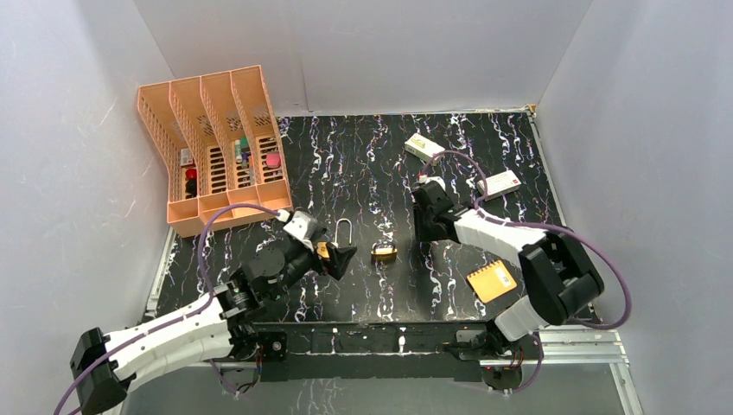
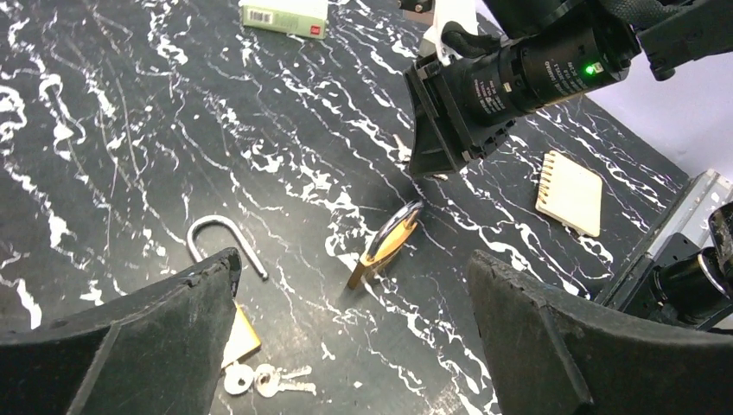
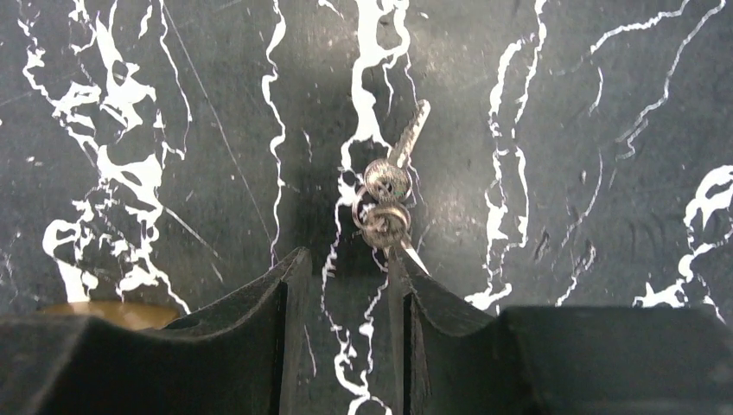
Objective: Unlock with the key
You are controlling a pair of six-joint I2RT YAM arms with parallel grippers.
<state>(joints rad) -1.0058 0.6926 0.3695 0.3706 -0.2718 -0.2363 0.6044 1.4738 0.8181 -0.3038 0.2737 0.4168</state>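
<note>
A small silver bunch of keys [image 3: 387, 194] lies on the black marbled table just beyond my right gripper [image 3: 346, 259]. Its fingers stand a narrow gap apart with nothing between them, and the right fingertip [image 3: 406, 272] touches the bunch's near end. In the top view the right gripper [image 1: 426, 226] points down and hides these keys. A second key bunch [image 2: 264, 379] lies by my left gripper [image 2: 353, 259], which is wide open and empty. A brass padlock with its long shackle open [image 2: 226, 246] lies partly under the left finger. A smaller brass padlock [image 2: 389, 244] [image 1: 385, 252] stands between the grippers.
An orange file organiser [image 1: 216, 147] stands at the back left. Two white boxes [image 1: 423, 145] [image 1: 500, 183] lie at the back right. An orange notebook [image 1: 491, 282] lies near the right arm's base. A metal rail [image 1: 415, 341] runs along the near edge.
</note>
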